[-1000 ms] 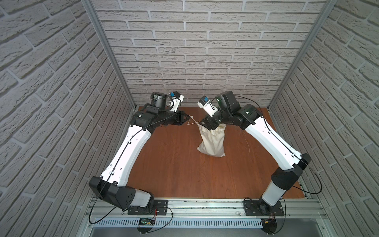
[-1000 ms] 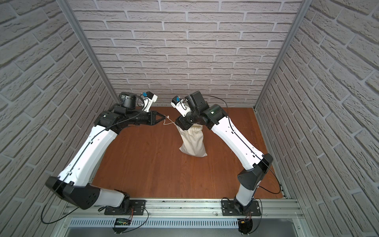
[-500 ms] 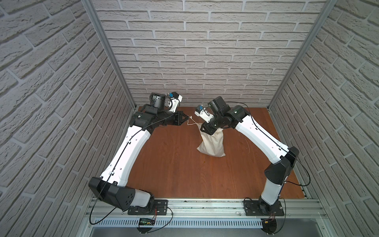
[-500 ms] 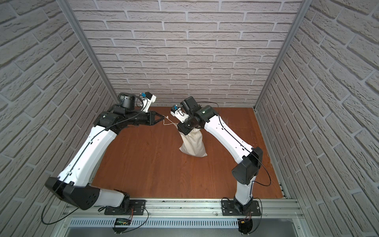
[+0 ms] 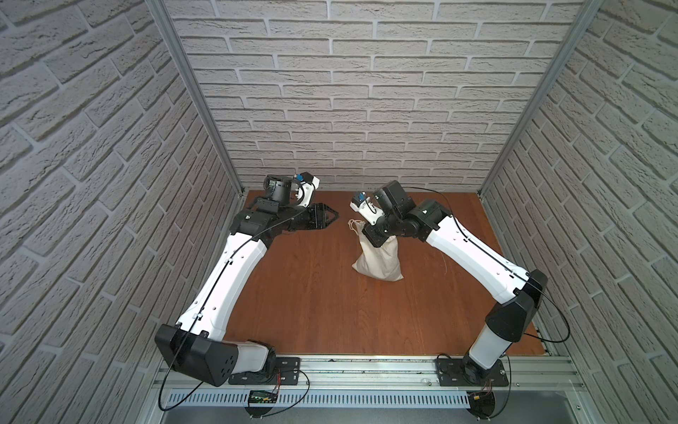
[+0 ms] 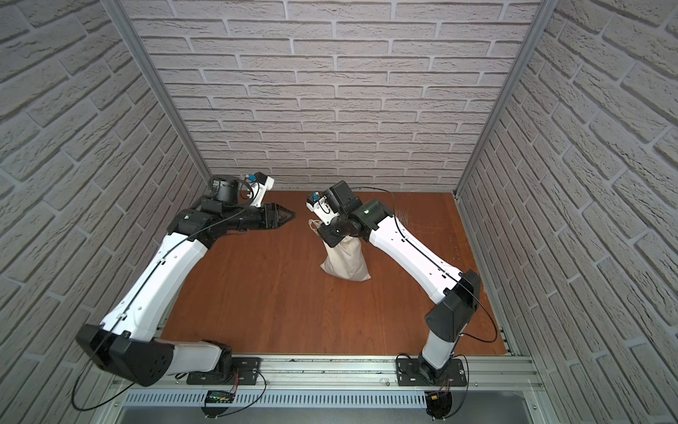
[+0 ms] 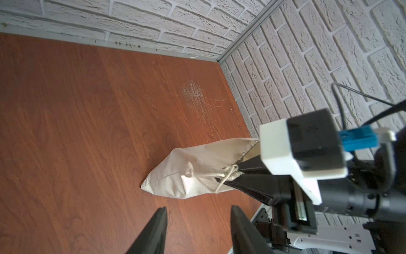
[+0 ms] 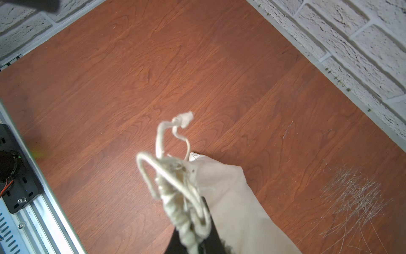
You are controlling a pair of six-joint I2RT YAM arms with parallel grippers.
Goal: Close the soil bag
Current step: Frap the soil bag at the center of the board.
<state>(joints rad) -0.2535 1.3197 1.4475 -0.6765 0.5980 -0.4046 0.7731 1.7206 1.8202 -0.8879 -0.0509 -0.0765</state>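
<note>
The small cream cloth drawstring soil bag (image 5: 378, 257) stands on the reddish-brown wooden tabletop (image 5: 312, 312), toward its far side. Its gathered neck is pinched between the pressed-together jaws of the right gripper (image 8: 193, 233); a sideways tug could topple the soft sack, or the bunched cloth could slip free and reopen. The left gripper (image 7: 197, 209), jaws spread and empty, hovers near the neck without touching. A grab at the thin white knotted cord (image 8: 184, 118) may miss, since it loops limp right beside the right fingers, which crowd the approach. Around are pale brick-pattern walls (image 5: 367, 110) and a scratched patch (image 8: 356, 193) on the wood, neither obstructing.
</note>
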